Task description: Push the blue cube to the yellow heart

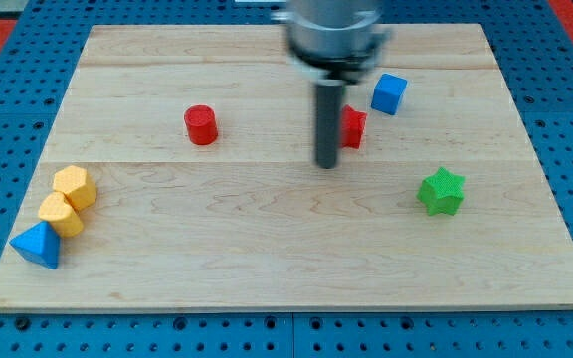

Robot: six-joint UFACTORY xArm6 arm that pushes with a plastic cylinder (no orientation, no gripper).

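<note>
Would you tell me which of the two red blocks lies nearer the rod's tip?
The red block partly hidden behind the rod, just right of my tip. The red cylinder stands well off toward the view's left.

Bright, even overhead lighting; short soft shadows beneath blocks on wooden board (267,229). No glare. Rod (326,119) and arm housing motion-blurred at view's top; blocks fairly sharp, edges undistorted.

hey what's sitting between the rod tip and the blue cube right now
In the camera view, a red block lies between my tip and the blue cube, partly hidden behind the rod.
</note>
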